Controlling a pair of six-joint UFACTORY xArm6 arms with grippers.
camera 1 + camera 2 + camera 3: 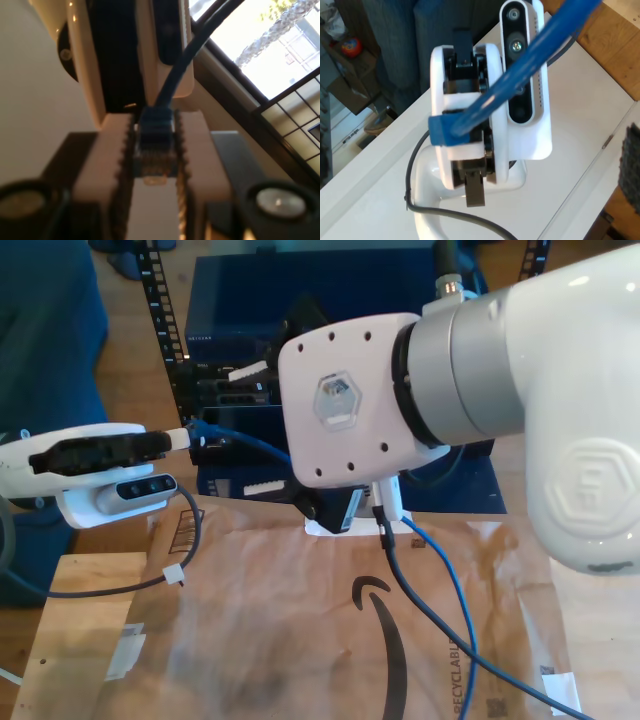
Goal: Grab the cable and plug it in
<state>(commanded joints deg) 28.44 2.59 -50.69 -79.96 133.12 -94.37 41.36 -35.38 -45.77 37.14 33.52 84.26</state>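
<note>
My first gripper [155,127] is shut on the cable's plug [154,150], a blue boot with a clear tip held between its white serrated fingers [112,160]. From the plug the blue cable [182,60] rises past the white-and-black body of the second arm [90,55]. The second wrist view faces my first gripper [465,130], where the blue boot [442,131] sticks out and the cable [530,60] runs toward the lens. At the exterior view's left my first gripper [185,440] holds the plug [200,430]. The cable [455,590] passes behind my second gripper [335,508], whose jaws are visible.
A dark blue rack of network gear [240,370] stands behind the arms. Brown packing paper [300,640] covers the table. A thick black cable [420,610] hangs from the big white arm [540,390], and another [150,585] loops under the first arm.
</note>
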